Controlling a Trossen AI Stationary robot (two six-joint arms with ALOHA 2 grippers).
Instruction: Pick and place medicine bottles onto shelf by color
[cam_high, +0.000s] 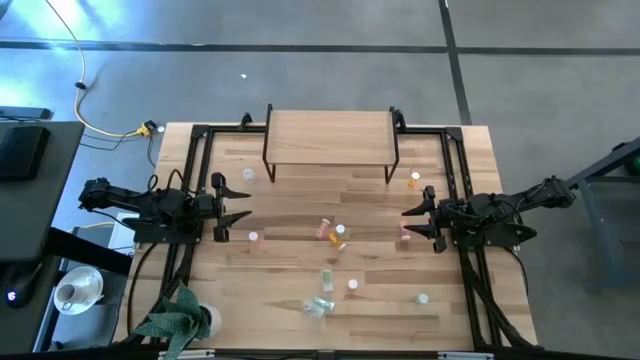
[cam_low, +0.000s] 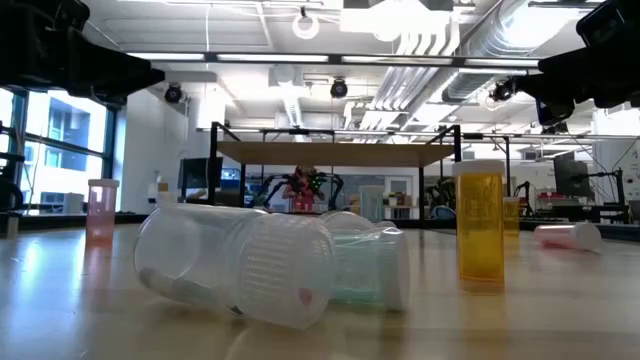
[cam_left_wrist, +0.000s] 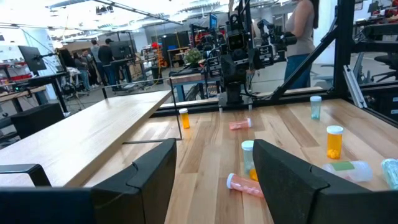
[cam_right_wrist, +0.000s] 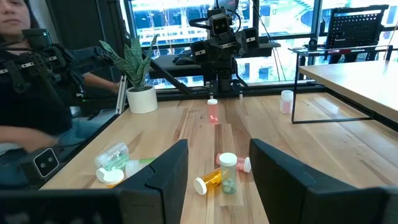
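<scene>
Several medicine bottles (cam_high: 330, 232) lie scattered over a plank-wood table (cam_high: 290, 290), and the shelf (cam_high: 330, 135) at its far edge is bare.
Left gripper (cam_high: 238, 208) and right gripper (cam_high: 412, 222) hover at opposite sides, jaws apart, holding nothing. A potted plant (cam_high: 180, 318) stands on a near corner; grey floor surrounds the table, and people show in the workshop room beyond.
</scene>
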